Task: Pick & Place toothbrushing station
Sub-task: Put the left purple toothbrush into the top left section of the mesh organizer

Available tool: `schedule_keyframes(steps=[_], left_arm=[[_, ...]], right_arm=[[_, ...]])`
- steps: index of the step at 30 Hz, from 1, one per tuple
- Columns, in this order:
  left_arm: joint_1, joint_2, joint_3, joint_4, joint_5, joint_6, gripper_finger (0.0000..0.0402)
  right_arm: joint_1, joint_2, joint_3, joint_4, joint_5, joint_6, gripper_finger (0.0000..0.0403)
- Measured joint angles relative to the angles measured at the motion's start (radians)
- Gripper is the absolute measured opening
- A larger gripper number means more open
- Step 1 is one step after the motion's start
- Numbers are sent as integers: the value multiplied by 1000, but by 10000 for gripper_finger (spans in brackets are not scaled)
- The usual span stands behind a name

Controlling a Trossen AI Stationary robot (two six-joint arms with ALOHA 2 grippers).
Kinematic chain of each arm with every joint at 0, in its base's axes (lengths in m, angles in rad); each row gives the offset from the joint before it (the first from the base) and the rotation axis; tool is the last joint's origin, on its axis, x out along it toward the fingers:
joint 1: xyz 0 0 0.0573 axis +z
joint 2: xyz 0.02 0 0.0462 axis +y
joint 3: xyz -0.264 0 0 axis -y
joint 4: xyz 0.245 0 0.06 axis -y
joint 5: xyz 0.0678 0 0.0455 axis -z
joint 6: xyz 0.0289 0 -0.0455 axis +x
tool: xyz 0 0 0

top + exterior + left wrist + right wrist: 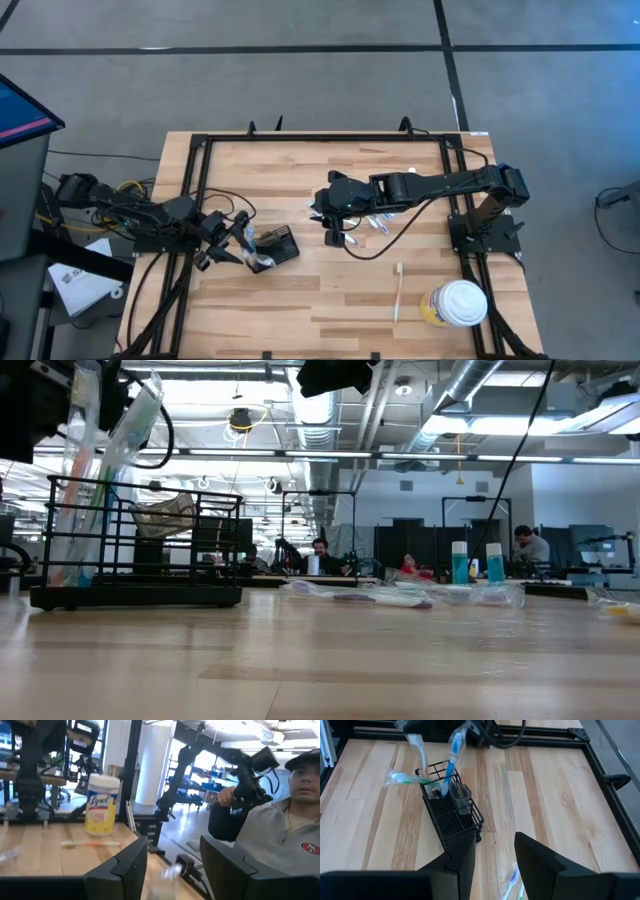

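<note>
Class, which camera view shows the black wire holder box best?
The right wrist view: the black wire holder box appears whole, with wrapped toothbrushes inside. The low view shows its side, the high view a small dark shape; the left wrist view misses it.

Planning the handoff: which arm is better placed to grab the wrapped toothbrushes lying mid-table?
Right. Its open pincer hovers beside the wrapped toothbrushes; the left pincer sits at the wire holder.

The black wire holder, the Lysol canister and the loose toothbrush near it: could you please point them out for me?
black wire holder [451, 815]: right wrist view, mesh side wall.
Lysol canister [101, 806]: left wrist view, yellow label.
loose toothbrush [398, 292]: high view, mid-handle.
</note>
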Motion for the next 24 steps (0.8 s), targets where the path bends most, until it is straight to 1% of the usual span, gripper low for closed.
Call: schedule_keyframes(steps=[14, 18, 22, 24], left_arm=[[118, 0, 107, -1, -1, 2, 176], [161, 0, 140, -1, -3, 13, 176], [193, 0, 148, -2, -3, 79, 176], [203, 0, 148, -2, -5, 85, 176]], right_arm=[[0, 0, 0, -21, 0, 2, 128], [-3, 0, 0, -114, 0, 62, 128], [-8, 0, 0, -259, 0, 147, 128], [-8, 0, 0, -323, 0, 191, 128]])
